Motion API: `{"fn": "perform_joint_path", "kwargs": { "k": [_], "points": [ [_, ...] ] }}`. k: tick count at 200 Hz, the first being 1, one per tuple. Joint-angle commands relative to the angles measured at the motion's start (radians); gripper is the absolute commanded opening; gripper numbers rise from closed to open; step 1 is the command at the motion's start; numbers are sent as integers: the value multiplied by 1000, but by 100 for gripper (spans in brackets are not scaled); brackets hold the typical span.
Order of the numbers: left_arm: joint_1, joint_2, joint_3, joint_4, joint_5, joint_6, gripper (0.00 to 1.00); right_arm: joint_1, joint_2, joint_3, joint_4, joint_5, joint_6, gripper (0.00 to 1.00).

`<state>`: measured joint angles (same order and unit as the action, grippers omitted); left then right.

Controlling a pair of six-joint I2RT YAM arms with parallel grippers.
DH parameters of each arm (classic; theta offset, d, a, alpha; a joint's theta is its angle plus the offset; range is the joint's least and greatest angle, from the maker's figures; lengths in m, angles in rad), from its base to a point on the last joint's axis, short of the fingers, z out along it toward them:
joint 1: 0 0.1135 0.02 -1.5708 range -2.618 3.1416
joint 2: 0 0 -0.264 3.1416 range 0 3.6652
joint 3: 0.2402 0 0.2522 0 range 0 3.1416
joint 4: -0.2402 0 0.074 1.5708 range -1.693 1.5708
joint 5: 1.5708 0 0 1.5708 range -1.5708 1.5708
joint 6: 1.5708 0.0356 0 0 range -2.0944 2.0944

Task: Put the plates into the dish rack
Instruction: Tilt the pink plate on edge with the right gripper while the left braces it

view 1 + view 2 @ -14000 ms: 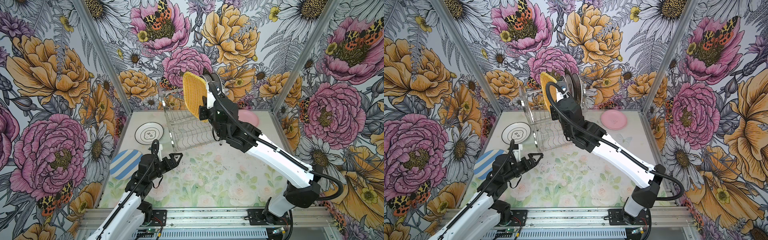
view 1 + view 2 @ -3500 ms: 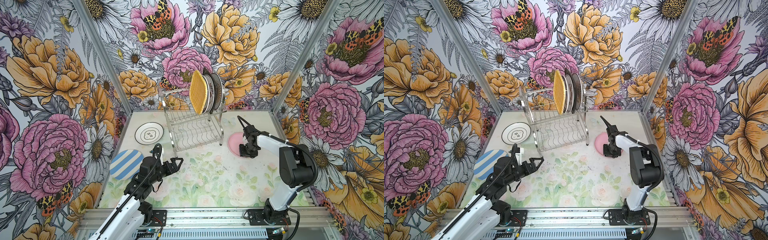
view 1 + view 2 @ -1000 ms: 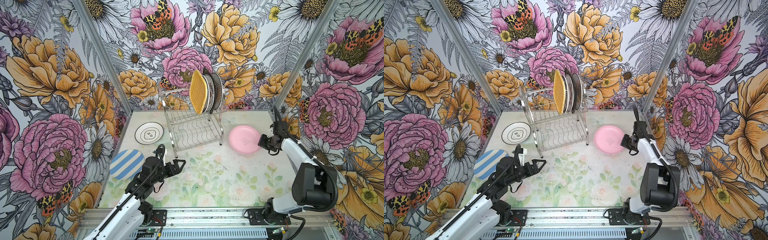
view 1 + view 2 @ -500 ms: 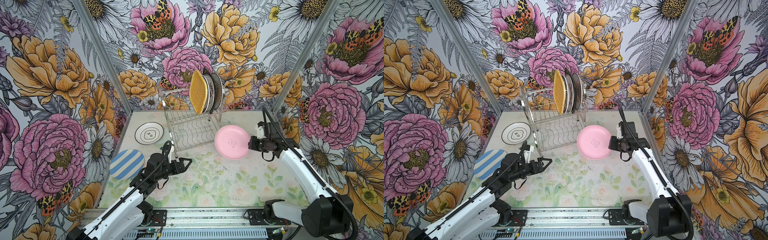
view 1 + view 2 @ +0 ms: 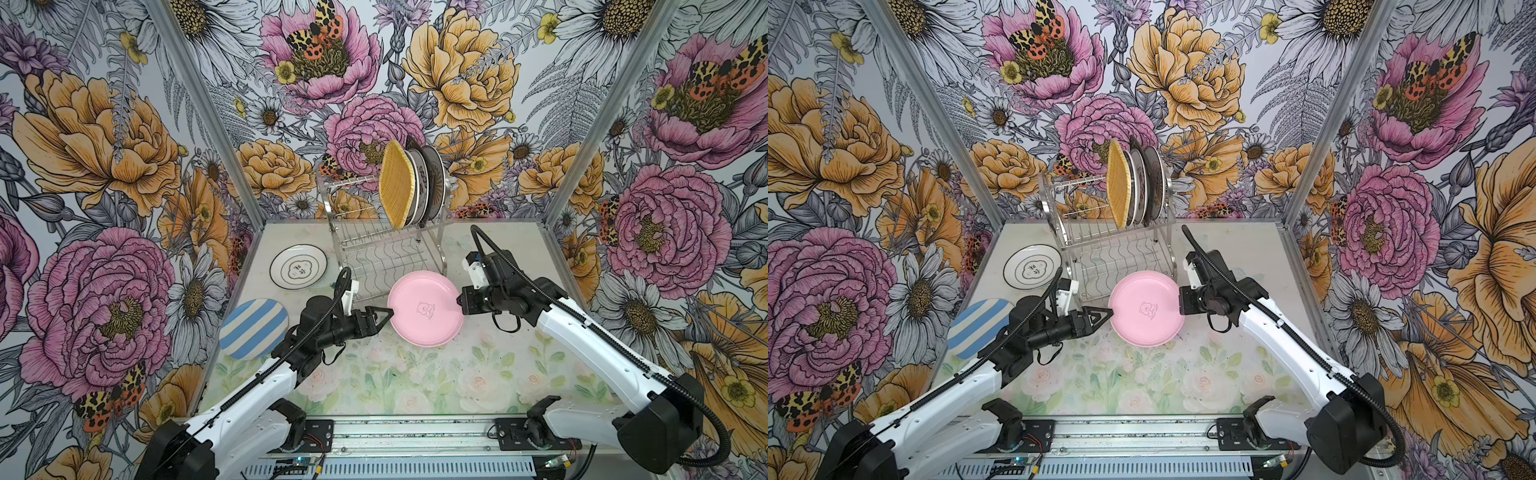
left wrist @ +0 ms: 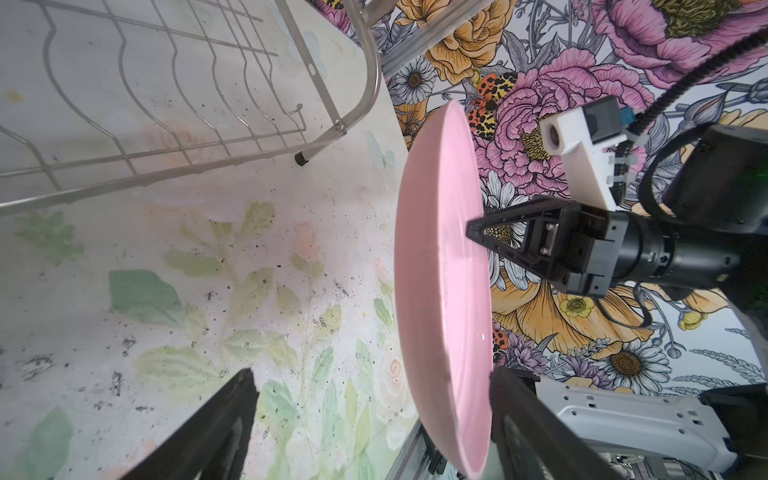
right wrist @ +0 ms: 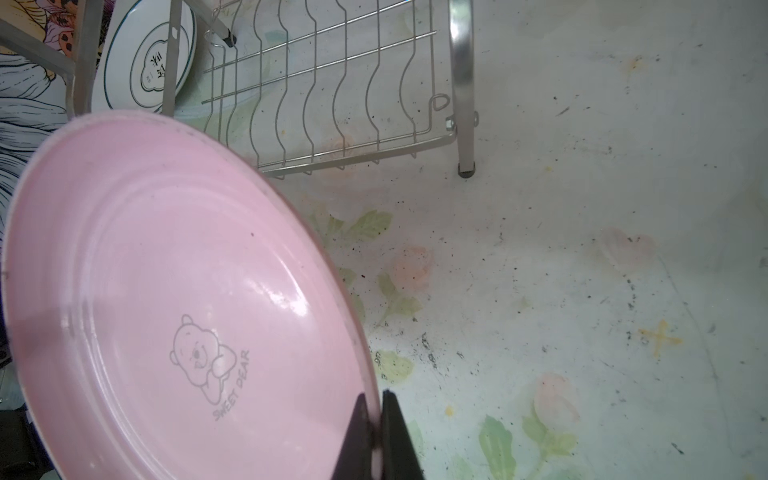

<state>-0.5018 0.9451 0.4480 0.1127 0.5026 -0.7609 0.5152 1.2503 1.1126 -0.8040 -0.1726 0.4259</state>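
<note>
— Pink plate point(image 5: 426, 307) in both top views point(image 5: 1146, 307): where is it?
— Just in front of the dish rack point(image 5: 386, 257) point(image 5: 1121, 262), tilted, between the two grippers. The right gripper point(image 5: 459, 300) point(image 5: 1180, 302) pinches its rim. The left gripper point(image 5: 384, 316) point(image 5: 1105, 316) has its jaws spread at the opposite rim.
— How many plates?
— One pink. Flat on the table point(image 5: 498, 374) lie one white plate point(image 5: 298, 266) with a printed centre and one striped plate point(image 5: 253, 328), blue and white. On the rack's top tier one yellow plate point(image 5: 397, 183), woven-looking, stands on edge before several round ones. Their edges overlap, so I cannot count them.
— Left wrist view?
— The pink plate point(image 6: 440, 291) is seen edge-on. Its rim sits between the left gripper's point(image 6: 370, 415) wide-apart fingers point(image 6: 224, 424), one close beside it, the other well apart. The right gripper point(image 6: 471, 227) clamps the far rim.
— Right wrist view?
— The plate is glossy pink point(image 7: 166, 291) with a faint bear outline and lettering. The right gripper point(image 7: 376, 415) is pressed on its rim. Beyond it are the rack's wavy shelf point(image 7: 332, 104) and the white plate point(image 7: 149, 62).
</note>
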Motion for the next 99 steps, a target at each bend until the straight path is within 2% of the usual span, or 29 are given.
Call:
{"fn": "perform_joint_path", "kwargs": {
  "k": [1,28,99],
  "points": [
    [-9,20,25,91,52,-15,82,45,13,66,24,4,6,0],
    [-9,58,24,167,74,-46,71,85,40,89,24,4,-2,0],
    [-7,76,18,216,94,-74,26,106,72,110,31,13,-14,0]
  ]
}}
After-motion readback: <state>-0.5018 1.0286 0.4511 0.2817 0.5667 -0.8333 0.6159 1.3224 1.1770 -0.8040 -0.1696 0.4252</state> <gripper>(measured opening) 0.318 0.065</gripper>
